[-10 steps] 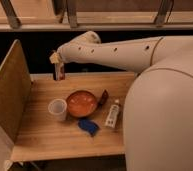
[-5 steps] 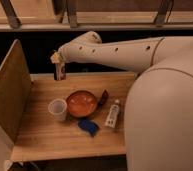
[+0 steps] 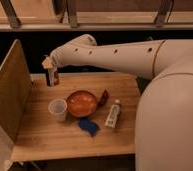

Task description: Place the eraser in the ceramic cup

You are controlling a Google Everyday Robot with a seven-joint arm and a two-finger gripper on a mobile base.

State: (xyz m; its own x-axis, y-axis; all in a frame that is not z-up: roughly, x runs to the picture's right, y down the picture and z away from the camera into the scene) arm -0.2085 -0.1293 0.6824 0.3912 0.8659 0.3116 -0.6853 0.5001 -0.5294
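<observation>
My gripper (image 3: 51,70) hangs over the far left part of the wooden table (image 3: 50,140), at the end of the white arm reaching in from the right. It is shut on the eraser (image 3: 52,78), a small white and dark block held upright well above the tabletop. The ceramic cup (image 3: 58,109), plain white, stands upright nearer the front, below the gripper in the picture and left of the orange bowl. The cup and the eraser are apart.
An orange bowl (image 3: 81,103) sits mid-table with a small red thing (image 3: 104,97) at its right. A white tube (image 3: 112,115) and a flat blue scrap (image 3: 88,126) lie in front. A wooden panel (image 3: 7,97) walls the left side.
The gripper with the eraser has shifted slightly left. Everything on the table has stayed where it was.
</observation>
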